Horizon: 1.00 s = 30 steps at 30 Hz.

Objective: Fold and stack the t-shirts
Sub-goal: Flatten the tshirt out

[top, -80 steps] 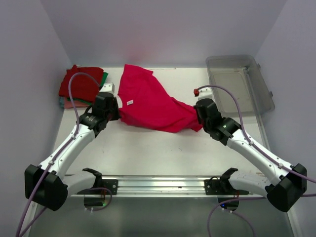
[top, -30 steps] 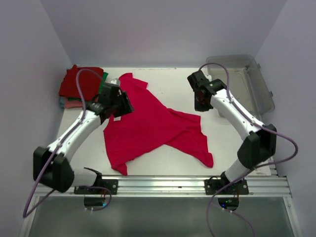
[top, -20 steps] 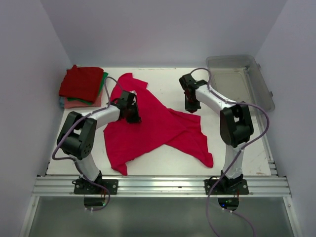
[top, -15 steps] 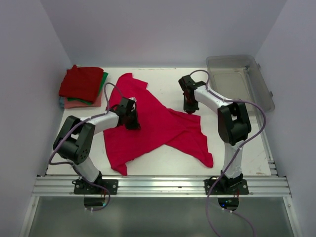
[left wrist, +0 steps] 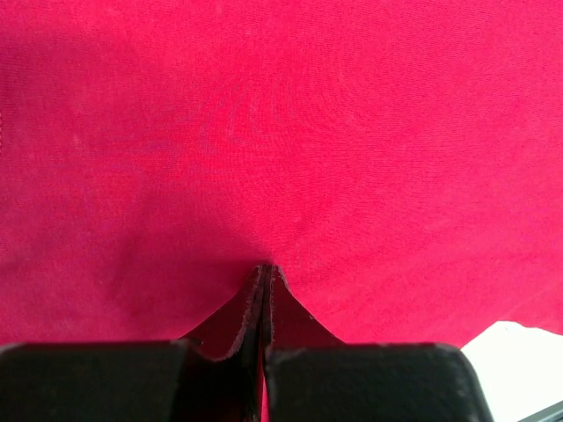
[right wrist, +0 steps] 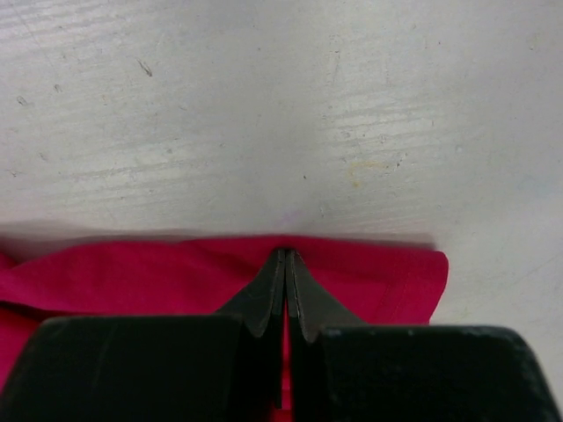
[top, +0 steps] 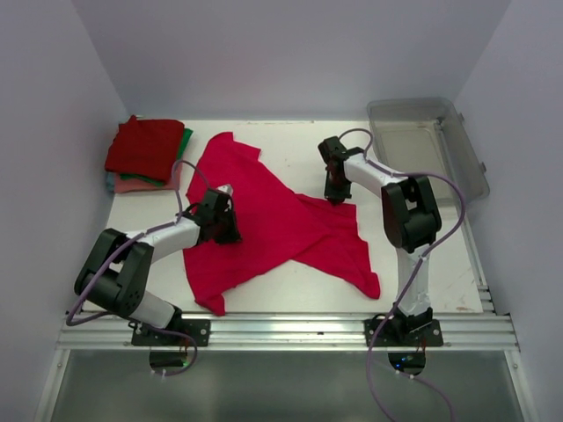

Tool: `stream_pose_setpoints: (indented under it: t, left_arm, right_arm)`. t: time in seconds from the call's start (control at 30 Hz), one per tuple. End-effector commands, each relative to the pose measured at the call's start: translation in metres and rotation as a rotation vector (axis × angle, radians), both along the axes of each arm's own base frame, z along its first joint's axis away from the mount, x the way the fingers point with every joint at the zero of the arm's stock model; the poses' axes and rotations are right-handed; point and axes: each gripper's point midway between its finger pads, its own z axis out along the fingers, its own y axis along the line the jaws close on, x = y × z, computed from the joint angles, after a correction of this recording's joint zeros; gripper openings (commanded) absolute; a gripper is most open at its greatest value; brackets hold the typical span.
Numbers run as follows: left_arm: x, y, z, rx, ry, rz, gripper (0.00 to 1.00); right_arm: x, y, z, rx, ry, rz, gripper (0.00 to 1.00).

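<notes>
The crimson-pink t-shirt [top: 273, 220] lies spread and creased on the white table; its neck label is hidden. My left gripper [top: 226, 227] is shut, its tips pressed into the cloth near the shirt's left side; the cloth [left wrist: 281, 132] fills the left wrist view and puckers at the gripper [left wrist: 265, 269]. My right gripper [top: 337, 197] is shut on the shirt's upper right edge, where the hemmed fold [right wrist: 369, 277] meets bare table at the gripper [right wrist: 285, 253]. Folded dark red [top: 145, 145], green [top: 185, 141] and salmon-pink [top: 141, 185] shirts are stacked at the back left.
A clear grey plastic bin [top: 427, 145] stands at the back right corner. White walls close in the table on three sides. An aluminium rail [top: 281, 330] runs along the near edge by the arm bases.
My left gripper has slid a little toward the near edge along the shirt's left part, dragging that side slightly. My right gripper has stayed at the shirt's upper right edge.
</notes>
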Motion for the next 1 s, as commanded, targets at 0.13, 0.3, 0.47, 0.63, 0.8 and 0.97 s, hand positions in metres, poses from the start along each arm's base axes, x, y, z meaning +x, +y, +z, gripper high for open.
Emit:
stream_pose_setpoints:
  t: [0.13,0.3,0.47,0.63,0.8,0.97]
  left_arm:
    - [-0.023,0.017,-0.027,0.067,0.064,0.002,0.0]
    - [-0.041,0.029,-0.041,0.107,0.098,0.0,0.0]
    - [-0.053,0.036,-0.038,0.114,0.098,0.009,0.0]
    - [-0.054,0.039,-0.028,0.12,0.081,0.014,0.0]
    - [-0.058,0.04,-0.027,0.121,0.088,0.006,0.0]
    - [-0.065,0.044,-0.03,0.135,0.101,0.006,0.0]
  right_arm:
    - [0.015,-0.013,-0.029,-0.075,0.007,-0.08,0.0]
    - [0.048,-0.03,-0.051,-0.139,0.028,-0.128,0.0]
    - [0.083,-0.044,-0.047,-0.157,-0.01,-0.173,0.0]
    - [0.106,-0.066,-0.032,-0.175,-0.078,-0.254,0.0]
    - [0.134,-0.103,-0.022,-0.19,-0.139,-0.346,0.0]
    - [0.158,-0.122,-0.015,-0.179,-0.201,-0.391,0.0]
